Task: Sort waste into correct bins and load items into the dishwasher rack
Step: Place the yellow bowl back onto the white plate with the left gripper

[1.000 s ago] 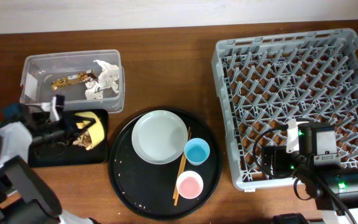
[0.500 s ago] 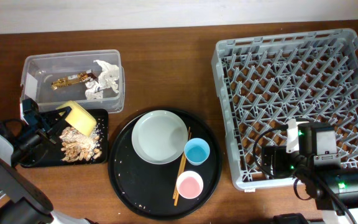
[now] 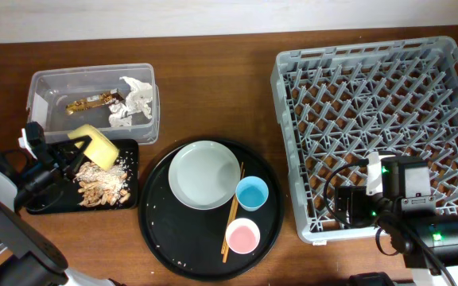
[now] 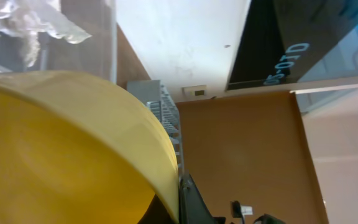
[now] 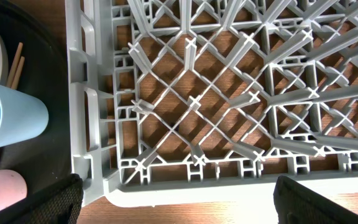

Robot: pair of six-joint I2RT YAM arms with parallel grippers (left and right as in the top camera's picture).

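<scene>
My left gripper [image 3: 71, 156] is shut on the rim of the yellow bowl [image 3: 95, 145] and holds it tilted over the shallow black tray [image 3: 94, 208]. Brownish food scraps [image 3: 100, 183] lie in that tray. The bowl fills the lower left of the left wrist view [image 4: 61, 149], with one finger [image 4: 184, 202] against its rim. The clear tub [image 3: 46, 95] holds the white tissue [image 3: 135, 99] and the gold wrapper [image 3: 92, 102]. The plate [image 3: 203, 175], blue cup [image 3: 252, 193], pink cup [image 3: 242, 235] and chopsticks [image 3: 230, 216] sit on the round black tray [image 3: 173, 230]. My right gripper [image 5: 179, 202] is open at the front edge of the rack [image 3: 380, 111].
The rack's front left corner [image 5: 98, 168] lies between the right fingers. The blue cup [image 5: 11, 121] and chopsticks [image 5: 11, 62] show at the left of the right wrist view. Bare wood lies between the tub and the rack.
The food scraps have dropped from the bowl onto the shallow black tray. My left gripper has shifted the tilted bowl slightly left and back. The right arm has not moved.
</scene>
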